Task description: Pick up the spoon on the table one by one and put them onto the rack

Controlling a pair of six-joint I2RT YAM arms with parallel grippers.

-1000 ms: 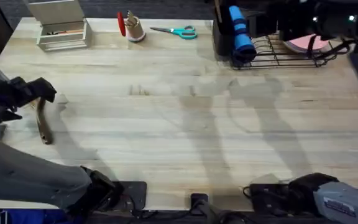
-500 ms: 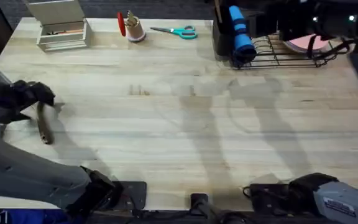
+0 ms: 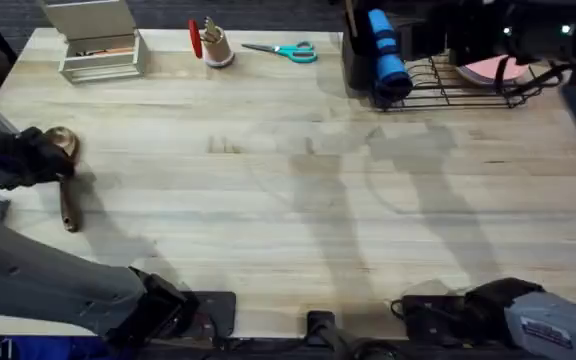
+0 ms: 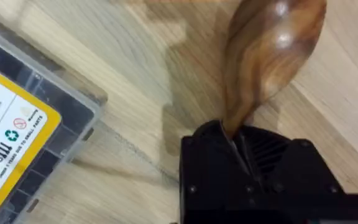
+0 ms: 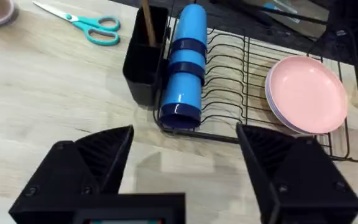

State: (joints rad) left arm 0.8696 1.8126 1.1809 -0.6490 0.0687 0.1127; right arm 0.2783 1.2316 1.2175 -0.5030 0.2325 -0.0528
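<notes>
**Left arm grips spoon at far-left desk edge**

Currently the rack [image 5: 272,118] sits at the far right of the desk [image 3: 298,210]. In it: a blue cylindrical bottle [image 5: 184,68] lying across the wires, and pink plates [image 5: 306,93] upright in the slots. The black cutlery holder [image 5: 143,62] at the rack's left end has one slim wooden handle [image 5: 146,22] sticking up. Far left: a grey open box [image 3: 96,42] with small orange items inside, too small to tell. Next to it a tan cup [image 3: 215,45] with red-handled tools, then teal scissors [image 3: 286,50] flat on the desk.

The spoon [image 3: 63,175] is at the left edge of the desk, bowl toward the far side, handle toward the near side. The left gripper [image 3: 36,160] has its jaws clamped on the spoon's neck just below the bowl; the wrist view shows the glossy brown bowl poking out. A clear-lidded parts case [image 4: 17,143] with a yellow label lies just beside it.

The right gripper [image 5: 185,165] is off the desk, jaws wide apart, facing the rack.
</notes>
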